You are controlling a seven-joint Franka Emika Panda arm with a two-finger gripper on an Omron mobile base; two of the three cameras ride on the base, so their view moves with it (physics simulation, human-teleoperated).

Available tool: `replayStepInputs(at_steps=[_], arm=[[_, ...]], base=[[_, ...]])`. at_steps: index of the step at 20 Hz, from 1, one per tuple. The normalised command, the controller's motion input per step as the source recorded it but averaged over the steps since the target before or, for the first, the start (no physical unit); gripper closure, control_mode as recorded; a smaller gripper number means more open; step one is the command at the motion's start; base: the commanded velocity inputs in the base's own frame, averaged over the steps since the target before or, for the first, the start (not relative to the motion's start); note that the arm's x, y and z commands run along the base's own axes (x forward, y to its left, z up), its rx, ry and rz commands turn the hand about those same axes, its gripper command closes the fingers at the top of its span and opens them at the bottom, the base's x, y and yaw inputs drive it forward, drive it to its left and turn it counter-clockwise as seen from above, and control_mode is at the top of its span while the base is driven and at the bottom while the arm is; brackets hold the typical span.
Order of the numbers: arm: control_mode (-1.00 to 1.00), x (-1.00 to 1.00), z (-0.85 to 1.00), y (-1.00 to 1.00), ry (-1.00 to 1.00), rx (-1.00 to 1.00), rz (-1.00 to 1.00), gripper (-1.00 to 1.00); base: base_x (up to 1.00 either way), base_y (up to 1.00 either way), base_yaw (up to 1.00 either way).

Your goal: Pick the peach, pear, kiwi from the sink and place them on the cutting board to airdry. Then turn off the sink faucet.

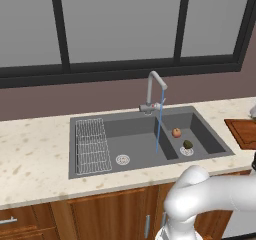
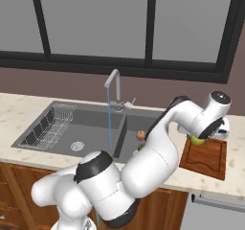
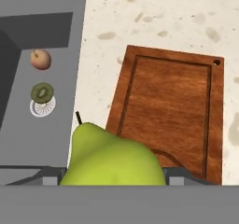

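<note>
- The sink (image 1: 90,159) is the landmark here: a dark double basin set in the pale counter (image 1: 35,164), with a wire rack (image 1: 91,145) in its left basin.
- The cutting board (image 3: 170,111) lies on the counter just right of the sink and is bare; by my reading no fruit has been set down yet.
- The sink faucet (image 1: 152,91) rises behind the sink's divider, its blue stream running, so turning it off remains.
- The gripper (image 2: 200,138) hangs beyond the sink's right rim, over the board's near edge, clamped on the pear (image 3: 109,160).
- The peach (image 1: 176,132) sits in the sink's right basin, waiting.
- The kiwi (image 1: 188,144) rests on that basin's drain, beside the peach.
</note>
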Motion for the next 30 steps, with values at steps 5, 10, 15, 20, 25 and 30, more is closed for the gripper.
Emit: replayStepInputs(at_steps=[5, 10, 15, 20, 25, 30], arm=[[-1.0, 0.05, -0.2, 0.0, 0.0, -0.01, 0.09, 1.0], [-1.0, 0.11, -0.24, 0.0, 0.0, -0.02, 0.07, 1.0], [-1.0, 0.11, -0.21, 0.0, 0.0, -0.01, 0.07, 1.0], [-1.0, 0.23, -0.22, 0.0, 0.0, -0.02, 0.04, 1.0], [-1.0, 0.25, -0.12, -0.13, 0.0, -0.02, 0.04, 1.0], [-1.0, 0.19, -0.08, -0.22, -0.02, -0.01, 0.03, 1.0]], base=[[0.0, 0.0, 0.0], [0.0, 0.0, 0.0], [0.0, 0.0, 0.0], [0.0, 0.0, 0.0], [0.0, 0.0, 0.0], [0.0, 0.0, 0.0]])
